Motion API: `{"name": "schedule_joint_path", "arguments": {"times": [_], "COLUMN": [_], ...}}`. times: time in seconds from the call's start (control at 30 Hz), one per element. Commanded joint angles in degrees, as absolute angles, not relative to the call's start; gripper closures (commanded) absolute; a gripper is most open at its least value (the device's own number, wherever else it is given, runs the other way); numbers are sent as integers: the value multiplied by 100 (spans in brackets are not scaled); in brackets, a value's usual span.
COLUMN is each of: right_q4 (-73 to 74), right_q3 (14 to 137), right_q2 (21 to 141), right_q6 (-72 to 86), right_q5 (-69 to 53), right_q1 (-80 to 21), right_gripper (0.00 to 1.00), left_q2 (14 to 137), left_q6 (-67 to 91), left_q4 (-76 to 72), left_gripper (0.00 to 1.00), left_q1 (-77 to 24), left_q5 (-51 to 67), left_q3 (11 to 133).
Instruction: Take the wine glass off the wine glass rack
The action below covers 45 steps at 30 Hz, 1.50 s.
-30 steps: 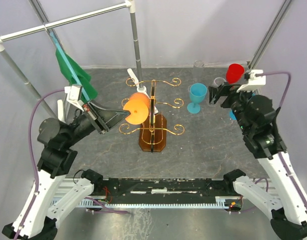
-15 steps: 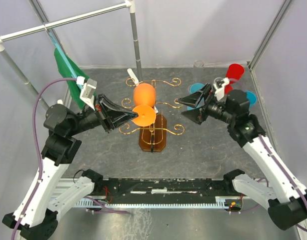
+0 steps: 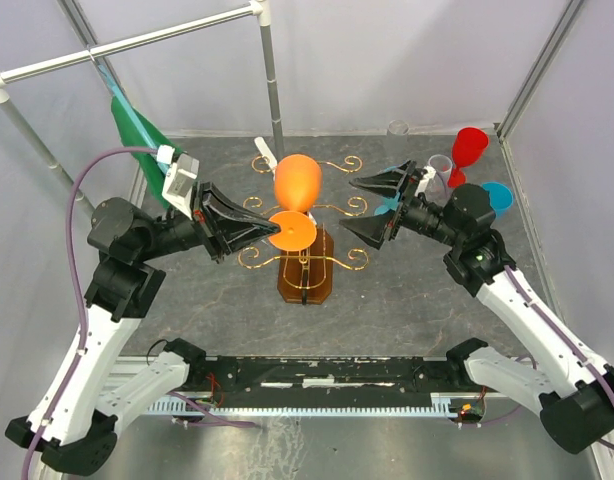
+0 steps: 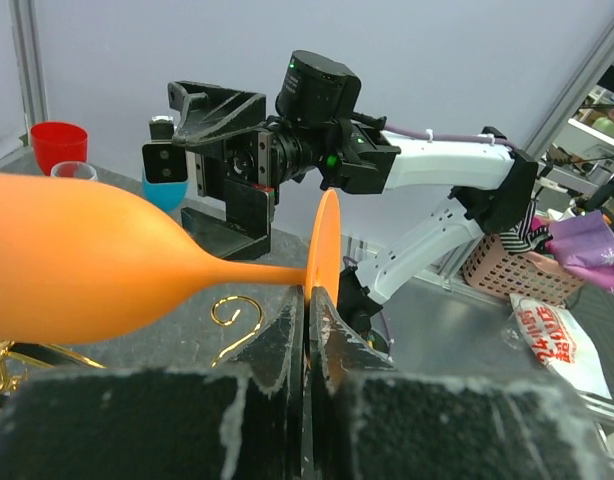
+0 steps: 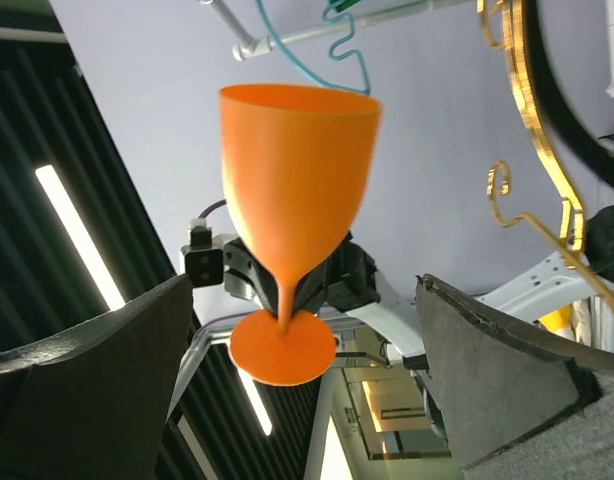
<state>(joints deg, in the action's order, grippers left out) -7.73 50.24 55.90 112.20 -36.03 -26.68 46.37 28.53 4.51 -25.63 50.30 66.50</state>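
1. There is one rack [image 3: 307, 272] on the surface [image 3: 407, 300], and one orange glass [image 3: 297, 180]. Right of the rack stand one red glass [image 3: 470, 145], two clear glasses [image 3: 439, 165] and two blue glasses [image 3: 498, 196], one of them half hidden.
2. There are two hands. The left hand [image 3: 259, 226] pinches the orange glass's foot just left of the rack's top arms. The right hand [image 3: 370, 207] is spread and empty, right of the rack and facing the glass.
3. Only the right wrist view shows the glass apart from the gold wire.
4. Only the left wrist view shows the pads [image 4: 287, 345] pressed on the edge of the foot. It also shows a pink basket [image 4: 497, 272] and a bag [image 4: 549, 342] beyond the rack.
5. The bag carries red print, too small to read.
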Motion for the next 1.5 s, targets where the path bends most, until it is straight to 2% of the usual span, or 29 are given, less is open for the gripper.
{"name": "schedule_joint_path", "arguments": {"times": [0.0, 0.5, 0.83, 1.23, 1.27, 1.47], "right_q4": [-1115, -2402, -2602, -2863, -2858, -3097], "right_q3": [5519, 5969, 6151, 6290, 6285, 6142], "right_q2": [5762, 7052, 7379, 7472, 7459, 7365], "right_q6": [11430, 11750, 11762, 11764, 11753, 11835], "right_q5": [-3590, -3293, -3177, -3186, -3174, -3025], "right_q1": [-2806, -3368, -3384, -3384, -3384, -3382], "right_gripper": [0, 0, 0, 8, 9, 15], "left_q2": [4725, 4936, 4872, 4806, 4794, 4684], "left_q6": [2932, 3085, 3120, 3141, 3158, 3079], "left_q4": [-228, -647, -629, -499, -508, -407], "left_gripper": [97, 97, 97, 97, 96, 47], "left_q1": [-2600, -3033, -3040, -3048, -3042, -3044], "left_q5": [5265, 5181, 5149, 5036, 5032, 4909], "left_q3": [6744, 6659, 6577, 6613, 6617, 6645]}}
